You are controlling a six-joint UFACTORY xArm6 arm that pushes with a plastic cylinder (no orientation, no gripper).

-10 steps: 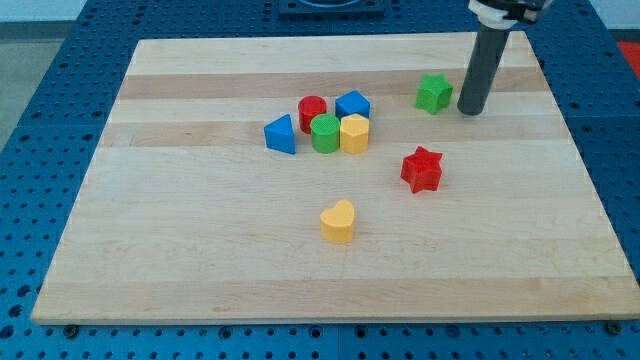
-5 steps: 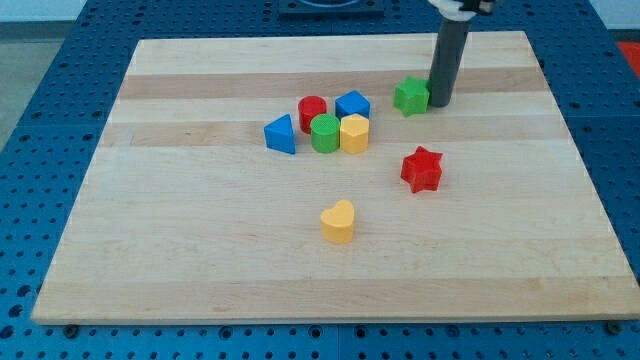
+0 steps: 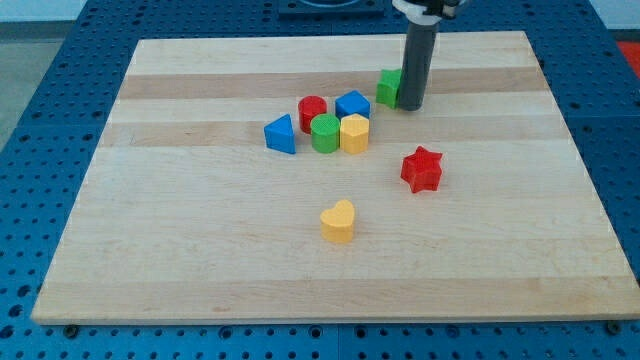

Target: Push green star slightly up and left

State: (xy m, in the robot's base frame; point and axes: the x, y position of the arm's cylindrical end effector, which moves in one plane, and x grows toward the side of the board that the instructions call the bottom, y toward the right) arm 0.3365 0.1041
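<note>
The green star (image 3: 388, 87) lies on the wooden board (image 3: 200, 240) near the view's top, right of centre. The dark rod partly hides its right side. My tip (image 3: 411, 105) is down on the board, touching the star's right edge.
Left of the star sits a cluster: a blue block (image 3: 352, 103), a red cylinder (image 3: 312, 112), a green cylinder (image 3: 325, 132), a yellow block (image 3: 354, 132) and a blue triangular block (image 3: 281, 134). A red star (image 3: 421, 168) lies below my tip. A yellow heart (image 3: 338, 220) lies lower.
My tip has moved left and slightly up, reaching the green star and pushing it left and a little up, closer to the blue block. The other blocks have not moved.
</note>
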